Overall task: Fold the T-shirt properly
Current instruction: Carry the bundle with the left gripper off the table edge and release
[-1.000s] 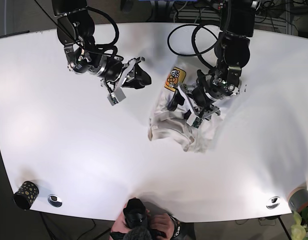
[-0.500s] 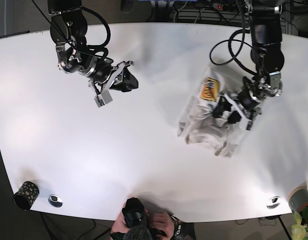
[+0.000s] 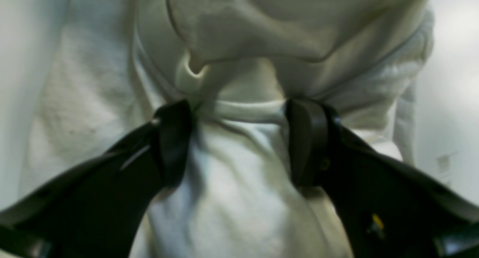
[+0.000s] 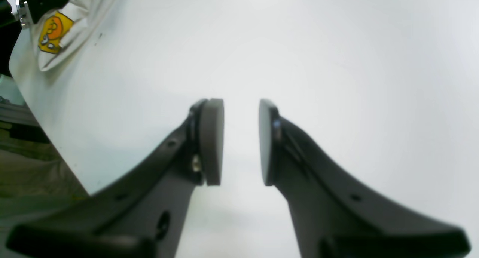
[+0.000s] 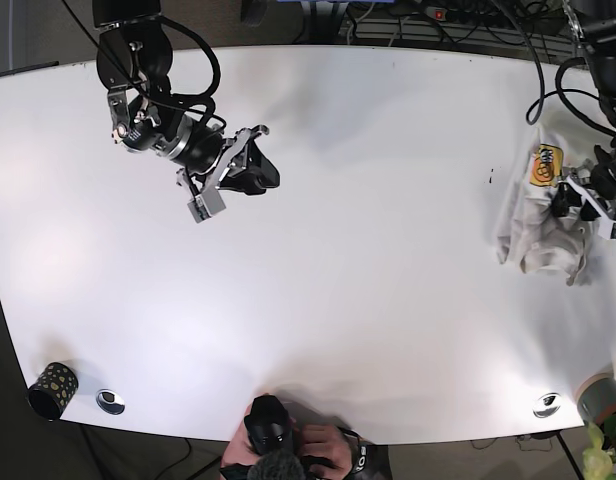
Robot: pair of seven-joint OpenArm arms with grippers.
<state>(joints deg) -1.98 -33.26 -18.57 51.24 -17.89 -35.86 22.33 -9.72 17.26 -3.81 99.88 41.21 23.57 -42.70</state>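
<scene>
The T-shirt (image 5: 536,222) lay bunched in a crumpled heap at the far right edge of the white table (image 5: 368,250), its yellow printed patch (image 5: 545,165) turned up on the far side of the pile. Nothing about it looked folded yet: no flat panel, no squared edge, only rolls and creases. By my reckoning the whole job was still ahead, since the cloth would first have to be spread flat somewhere with room around it.

The left gripper (image 3: 239,142) had its jaws apart but pressed into the heap, with a thick roll of fabric (image 3: 239,112) gathered between the two black fingers (image 3: 305,142). From the wrist view the cloth filled the gap, so it looked clamped on the shirt, though loosely. The right gripper (image 4: 241,142) hung over bare table on the far left, well apart from the shirt, its grey pads (image 4: 213,142) parted with nothing between them.

Little stood in the way on the table itself. A dark patterned cup (image 5: 51,390) and a small round fitting (image 5: 110,401) sat at the near left corner, another fitting (image 5: 546,405) at the near right. The real trouble I saw was position: the shirt sat right at the table's edge, and the free arm was a long way off.
</scene>
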